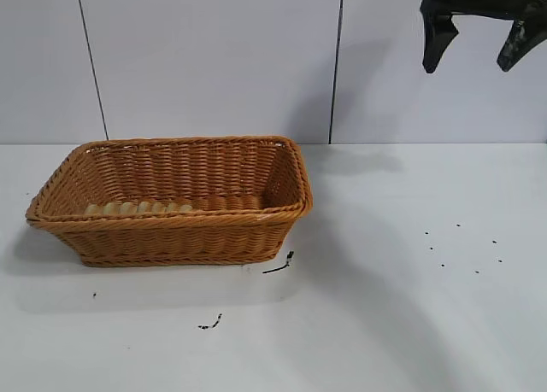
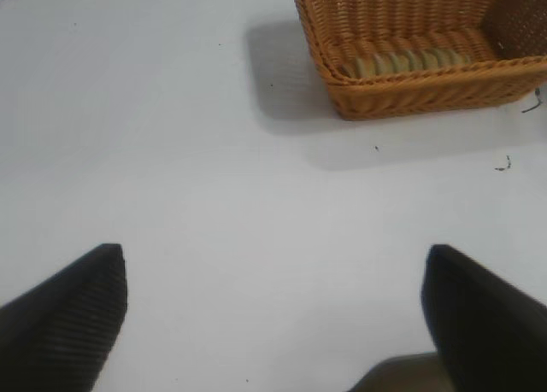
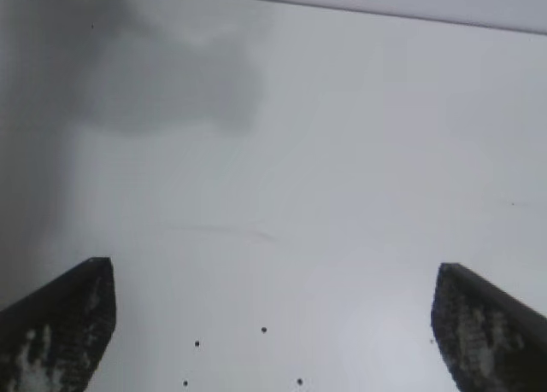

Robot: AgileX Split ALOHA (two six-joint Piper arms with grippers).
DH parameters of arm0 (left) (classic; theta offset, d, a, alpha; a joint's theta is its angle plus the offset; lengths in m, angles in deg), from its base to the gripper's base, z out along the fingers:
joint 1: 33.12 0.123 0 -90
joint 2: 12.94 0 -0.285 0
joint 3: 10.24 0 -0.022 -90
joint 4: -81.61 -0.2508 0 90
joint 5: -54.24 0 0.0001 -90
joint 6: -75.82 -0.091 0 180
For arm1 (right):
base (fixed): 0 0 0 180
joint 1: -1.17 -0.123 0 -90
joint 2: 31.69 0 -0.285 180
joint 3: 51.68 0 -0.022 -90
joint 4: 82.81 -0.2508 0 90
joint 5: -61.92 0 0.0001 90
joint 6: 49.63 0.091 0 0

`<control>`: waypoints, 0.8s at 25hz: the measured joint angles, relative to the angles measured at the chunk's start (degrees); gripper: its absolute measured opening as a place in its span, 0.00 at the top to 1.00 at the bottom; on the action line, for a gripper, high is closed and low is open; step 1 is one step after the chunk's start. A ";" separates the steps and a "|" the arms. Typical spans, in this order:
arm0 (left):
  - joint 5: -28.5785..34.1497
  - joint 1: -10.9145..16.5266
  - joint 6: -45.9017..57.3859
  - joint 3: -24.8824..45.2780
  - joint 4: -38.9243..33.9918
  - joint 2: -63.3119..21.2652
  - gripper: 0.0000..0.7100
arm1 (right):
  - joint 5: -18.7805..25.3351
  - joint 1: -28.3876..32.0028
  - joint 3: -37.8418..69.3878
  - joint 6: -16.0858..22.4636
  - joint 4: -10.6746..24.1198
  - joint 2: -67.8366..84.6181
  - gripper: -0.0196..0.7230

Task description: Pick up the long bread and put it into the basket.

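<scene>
The golden-tan long bread (image 1: pixel 137 209), an oval loaf with pale diagonal ridges, lies inside the orange-brown rectangular woven wicker basket (image 1: pixel 171 238) against its near wall on the white table (image 1: pixel 385 324). The right gripper (image 1: pixel 483 42) hangs high above the table, jaws spread and empty. The left gripper (image 2: pixel 273 315) is likewise spread wide, holding nothing.

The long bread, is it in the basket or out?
In: the long bread lies inside the basket, along its near wall.
</scene>
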 joint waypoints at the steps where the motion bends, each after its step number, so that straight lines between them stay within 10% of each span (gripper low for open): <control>1: 0.00 0.00 0.00 0.00 0.00 0.00 0.02 | 0.00 0.07 1.71 0.34 0.00 1.94 0.04; 20: 0.00 0.00 0.00 0.00 0.00 0.00 0.02 | -3.15 0.07 64.34 0.34 0.44 65.10 0.04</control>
